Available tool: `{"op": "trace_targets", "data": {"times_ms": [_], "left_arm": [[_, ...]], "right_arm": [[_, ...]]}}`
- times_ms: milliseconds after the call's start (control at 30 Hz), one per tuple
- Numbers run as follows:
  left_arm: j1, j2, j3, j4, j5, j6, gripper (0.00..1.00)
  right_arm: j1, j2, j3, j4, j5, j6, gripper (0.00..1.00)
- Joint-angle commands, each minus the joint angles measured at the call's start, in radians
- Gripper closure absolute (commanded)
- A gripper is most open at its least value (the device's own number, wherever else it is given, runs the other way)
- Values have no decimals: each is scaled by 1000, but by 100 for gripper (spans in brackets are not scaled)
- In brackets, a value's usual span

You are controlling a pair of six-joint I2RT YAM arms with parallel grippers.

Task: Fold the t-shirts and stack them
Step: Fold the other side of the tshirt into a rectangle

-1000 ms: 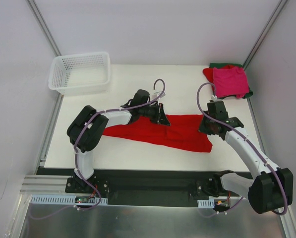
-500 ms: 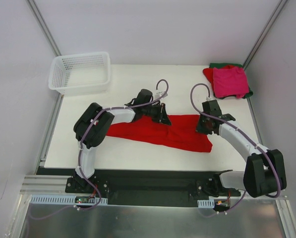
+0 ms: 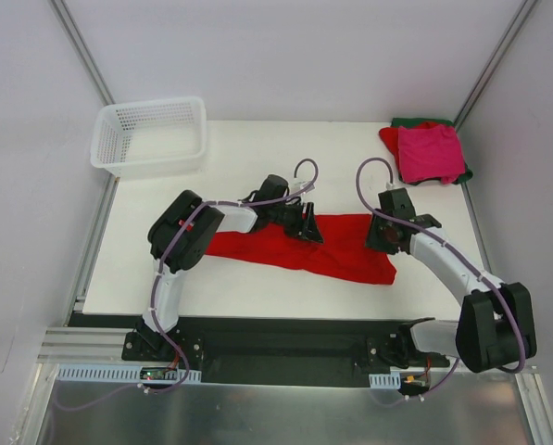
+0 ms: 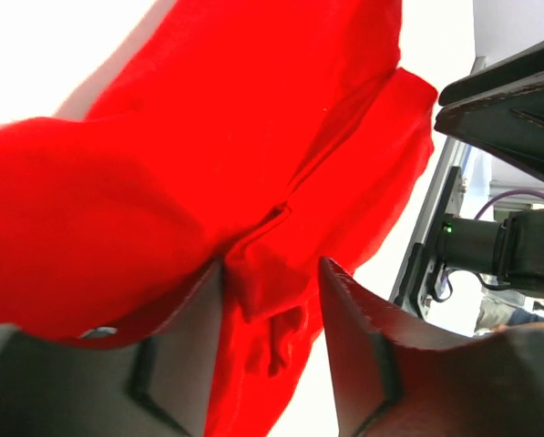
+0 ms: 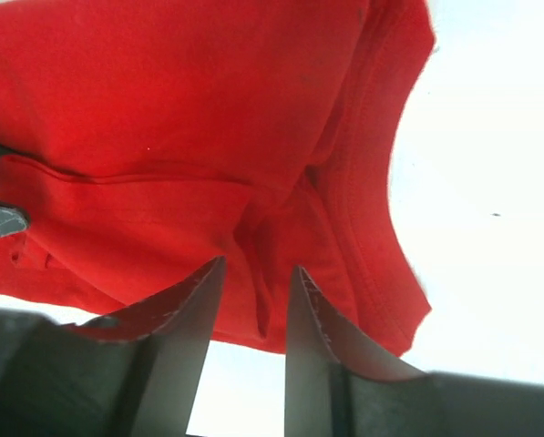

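1. Both pincers had just let go. The left gripper (image 4: 272, 273) stood with its jaws parted over a ridge of the bright red cotton t-shirt (image 3: 299, 247), and the right gripper (image 5: 258, 269) likewise had parted jaws, with a hemmed edge lying loose between them.
2. I judged this the end of one fold. The cloth lay as a long band mid-table, not yet compact enough to stack.
3. The folded magenta-pink t-shirt (image 3: 431, 153) sat on the pile at the far right corner, well apart. The white plastic mesh basket (image 3: 151, 136) stood at the far left.
4. Compared with a second earlier, both pincers had been shut, the left arm had pushed rightward, and the right arm's elbow had tucked in.
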Motion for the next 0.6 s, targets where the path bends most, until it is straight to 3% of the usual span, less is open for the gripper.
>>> {"op": "trace_targets", "data": {"times_ms": [0, 300, 333, 400, 433, 533, 567], "left_arm": [[-4, -89, -23, -11, -35, 34, 50], [-4, -225, -69, -28, -47, 40, 31], [-4, -233, -75, -28, -49, 40, 31], [-4, -250, -90, -19, -49, 40, 34], [-5, -255, -110, -14, -49, 36, 36], [-7, -275, -146, 1, -57, 36, 61], [-5, -282, -155, 4, -60, 36, 85]], "right_arm": [[-5, -79, 58, -51, 46, -18, 61], [-5, -168, 52, -98, 22, -18, 64], [-5, -165, 44, -88, 10, -18, 75], [-5, -154, 35, -69, -21, -17, 88], [-3, -140, 32, -49, -30, -15, 99], [-5, -99, 13, 12, -78, -15, 99], [-5, -85, 10, 26, -84, -15, 99]]}}
